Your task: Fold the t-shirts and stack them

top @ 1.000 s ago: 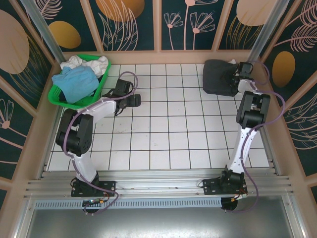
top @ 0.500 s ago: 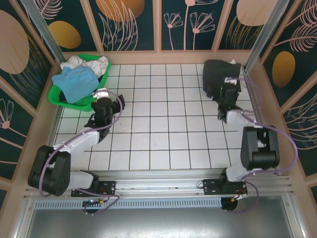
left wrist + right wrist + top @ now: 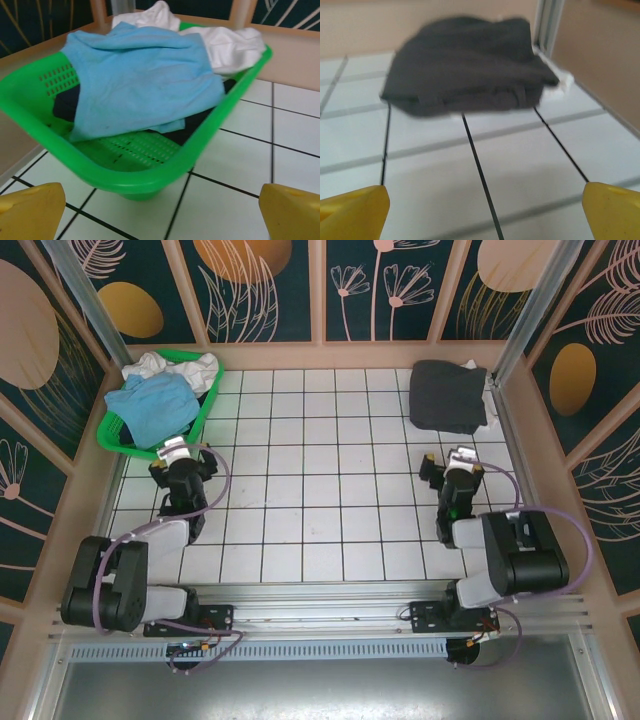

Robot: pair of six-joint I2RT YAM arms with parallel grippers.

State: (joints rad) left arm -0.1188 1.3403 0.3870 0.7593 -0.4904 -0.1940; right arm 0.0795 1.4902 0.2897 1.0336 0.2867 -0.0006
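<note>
Working outward from the near edge, the left gripper (image 3: 183, 464) stood at the left of the table (image 3: 320, 510), its jaws spread wide and empty, pointing at the basket (image 3: 112, 436) just beyond it. The right gripper (image 3: 452, 468) stood on the right side, equally wide and empty, with bare tiles between it and the dark shirt (image 3: 447, 395).

Farther off, the dark shirt lay folded flat in the far right corner, close against the post (image 3: 515, 330), with a scrap of white (image 3: 490, 400) showing at its right edge. In the far left corner the basket held the rest. The blue shirt (image 3: 152, 405) lay crumpled on top, draped over a dark cloth (image 3: 200, 125), and the white shirts (image 3: 185, 368) were bunched behind it at the far rim.

The task looked barely begun, with one shirt folded and the blue one the likely next pick. The tangle was the hazard. A deep grab could catch the dark cloth along with the blue, or a finger could hook the basket's perforated wall and drag or tip it. A shallow pinch might slip off the loose cloth. Any later stacking in that tight corner could also nudge the folded shirt and undo its fold.
</note>
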